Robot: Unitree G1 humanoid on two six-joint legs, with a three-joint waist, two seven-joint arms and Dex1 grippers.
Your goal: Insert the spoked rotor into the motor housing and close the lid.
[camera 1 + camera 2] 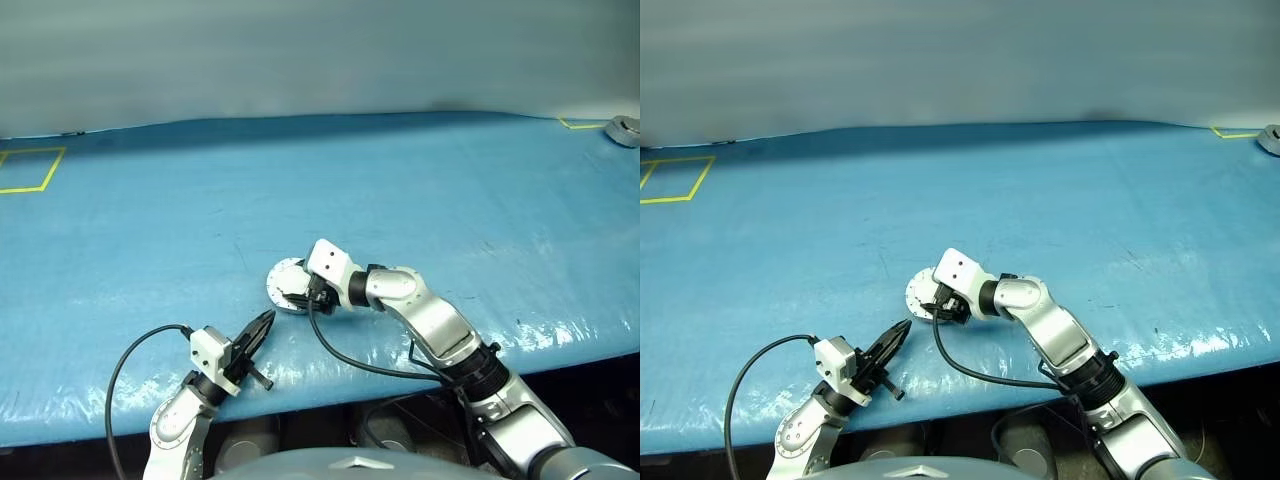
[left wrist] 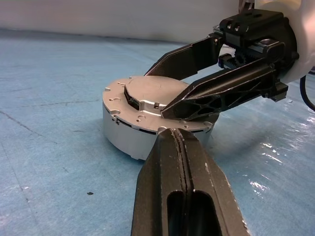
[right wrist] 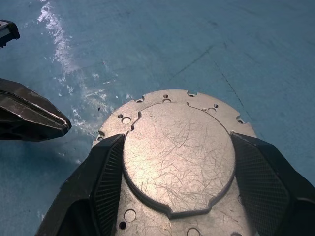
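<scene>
A glossy blue tabletop (image 1: 400,190) with yellow taped outlines (image 1: 30,170) carries a round silver-grey metal motor housing (image 2: 147,123), scratched on top, between black ribbed pincer fingers (image 3: 103,182).

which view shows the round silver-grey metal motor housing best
The left wrist view: the round silver-grey metal motor housing shows whole there, side wall and flat top, the right tool gripping its raised top. The right wrist view gives its scratched top face close up. In the eye views the right wrist partly hides it.
</scene>
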